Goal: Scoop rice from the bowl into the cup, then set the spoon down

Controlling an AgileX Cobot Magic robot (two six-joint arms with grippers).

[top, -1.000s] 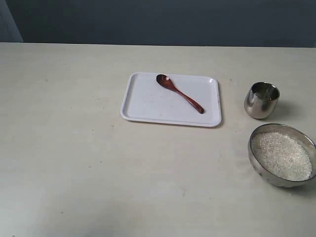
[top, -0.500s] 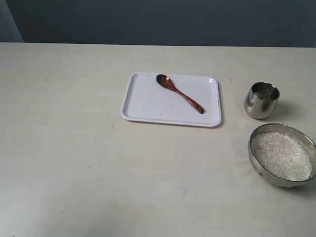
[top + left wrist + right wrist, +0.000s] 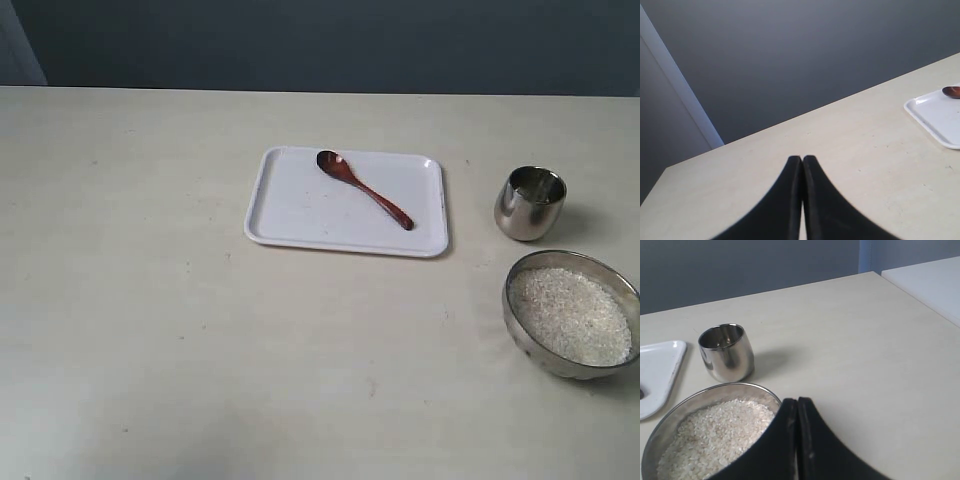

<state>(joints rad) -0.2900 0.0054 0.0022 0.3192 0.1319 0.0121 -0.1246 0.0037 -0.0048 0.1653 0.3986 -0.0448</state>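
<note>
A reddish-brown wooden spoon (image 3: 364, 188) lies on a white tray (image 3: 300, 215) at mid table; only its bowl end (image 3: 952, 91) shows in the left wrist view. To the right stands the small steel cup (image 3: 530, 203) (image 3: 726, 352). In front of it sits the wide steel bowl (image 3: 520, 330) (image 3: 700, 397) holding white rice (image 3: 572, 314) (image 3: 710, 440). Neither arm shows in the exterior view. My left gripper (image 3: 802, 159) is shut and empty above bare table, far from the tray. Beside the bowl's rim hangs my right gripper (image 3: 797, 401), shut and empty.
The tray's corner (image 3: 935, 117) (image 3: 657, 372) appears in both wrist views. A dark wall runs behind the table's far edge. A second pale surface (image 3: 930, 280) lies beyond the table's right end.
</note>
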